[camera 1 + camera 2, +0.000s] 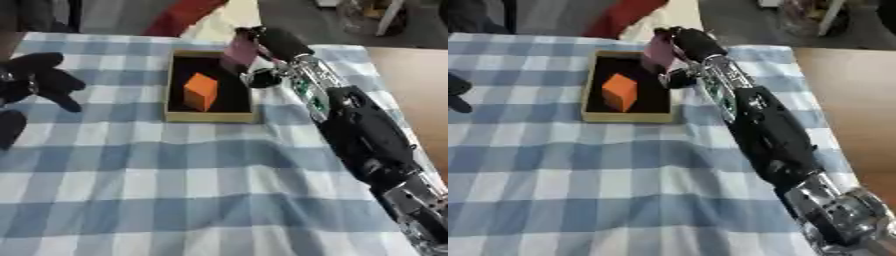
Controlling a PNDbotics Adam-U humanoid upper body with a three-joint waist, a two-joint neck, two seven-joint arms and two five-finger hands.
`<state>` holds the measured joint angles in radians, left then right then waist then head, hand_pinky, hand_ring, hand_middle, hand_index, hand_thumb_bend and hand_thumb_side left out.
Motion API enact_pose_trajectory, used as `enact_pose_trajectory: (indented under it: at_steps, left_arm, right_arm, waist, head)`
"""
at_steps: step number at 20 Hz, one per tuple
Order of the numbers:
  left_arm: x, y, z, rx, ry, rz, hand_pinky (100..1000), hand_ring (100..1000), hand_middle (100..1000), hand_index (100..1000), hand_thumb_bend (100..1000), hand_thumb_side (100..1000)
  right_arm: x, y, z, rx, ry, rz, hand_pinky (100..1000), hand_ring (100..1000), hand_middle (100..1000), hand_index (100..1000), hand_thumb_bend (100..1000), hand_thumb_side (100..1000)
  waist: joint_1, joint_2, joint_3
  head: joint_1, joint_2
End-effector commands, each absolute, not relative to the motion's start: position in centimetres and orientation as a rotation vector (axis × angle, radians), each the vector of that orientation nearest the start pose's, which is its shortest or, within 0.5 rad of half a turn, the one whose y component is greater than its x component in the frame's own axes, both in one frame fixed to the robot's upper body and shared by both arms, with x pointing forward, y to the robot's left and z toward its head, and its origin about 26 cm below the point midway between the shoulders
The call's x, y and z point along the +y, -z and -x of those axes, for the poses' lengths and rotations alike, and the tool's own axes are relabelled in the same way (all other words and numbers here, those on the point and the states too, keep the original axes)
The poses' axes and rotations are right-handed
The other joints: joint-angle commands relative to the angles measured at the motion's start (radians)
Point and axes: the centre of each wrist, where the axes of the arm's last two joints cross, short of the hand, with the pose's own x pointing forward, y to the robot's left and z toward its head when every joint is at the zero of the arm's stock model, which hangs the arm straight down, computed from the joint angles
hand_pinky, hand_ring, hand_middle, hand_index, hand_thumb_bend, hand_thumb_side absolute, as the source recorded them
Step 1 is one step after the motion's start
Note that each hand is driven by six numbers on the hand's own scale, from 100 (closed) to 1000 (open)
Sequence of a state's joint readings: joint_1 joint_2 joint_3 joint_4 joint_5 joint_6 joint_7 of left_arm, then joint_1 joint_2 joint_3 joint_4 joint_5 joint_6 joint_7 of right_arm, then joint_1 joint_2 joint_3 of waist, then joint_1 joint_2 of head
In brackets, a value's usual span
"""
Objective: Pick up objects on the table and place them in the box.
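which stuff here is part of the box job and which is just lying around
Part of the job:
- box
- orange block inside the box
- pinkish object held over the box's far right corner
- right hand holding it

Just there:
- checked tablecloth
- left hand, idle at the left edge
- red thing beyond the table

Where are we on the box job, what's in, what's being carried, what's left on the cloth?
Done: an orange block already lies inside the box. In hand: the right hand holds a pinkish-purple object over the box's far right corner, not yet released. The left hand idles at the left edge. Left: no other loose object shows on the checked cloth, so releasing this one looks like the last step.
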<state>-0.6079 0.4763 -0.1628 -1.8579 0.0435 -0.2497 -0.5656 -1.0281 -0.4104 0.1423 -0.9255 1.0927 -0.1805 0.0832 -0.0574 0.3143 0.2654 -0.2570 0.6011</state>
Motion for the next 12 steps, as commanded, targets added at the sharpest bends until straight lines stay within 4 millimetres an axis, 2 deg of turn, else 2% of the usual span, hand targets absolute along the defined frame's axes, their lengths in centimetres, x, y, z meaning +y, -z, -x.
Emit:
enact_pose_trajectory:
  at_steps: [1,3,9,10,12]
  left_arm:
    - [22.6,-26.7,-33.6,3.016,-1.875,-0.166,873,697,781,1000,100,888]
    - [22.6,-26.6,-33.6,3.017,-1.881,-0.167,873,697,781,1000,100,890]
    - [22.6,-26.6,-33.7,3.017,-1.885,-0.167,873,697,781,1000,100,890]
    - [22.7,-26.5,-33.7,3.021,-1.889,-0.168,873,696,781,1000,100,895]
    - [22.9,-26.2,-33.8,3.032,-1.894,-0.162,873,696,781,1000,100,896]
  right_arm:
    - [-25.2,-24.3,-48.6,-1.655,-1.460,1.256,837,747,845,1000,100,692]
    - [-24.9,-24.7,-48.5,-1.642,-1.509,1.265,848,797,943,1000,170,749]
    - [-24.7,-25.3,-48.2,-1.626,-1.550,1.285,848,797,943,1000,170,749]
    - [-24.6,-25.6,-48.1,-1.633,-1.559,1.300,844,847,1000,1000,333,804]
    - [-24.2,-26.5,-47.7,-1.667,-1.610,1.357,843,846,1000,1000,336,793]
  waist:
    - [0.005,-0.019,-0.003]
    - [0.005,-0.019,-0.005]
    - [0.005,-0.020,-0.007]
    - [0.004,-0.021,-0.009]
    - [0.003,-0.022,-0.017]
  head:
    - [0.004,-0.012]
    - [0.005,-0.012]
    - [0.005,-0.012]
    - [0.007,-0.011]
    - [0.014,-0.010]
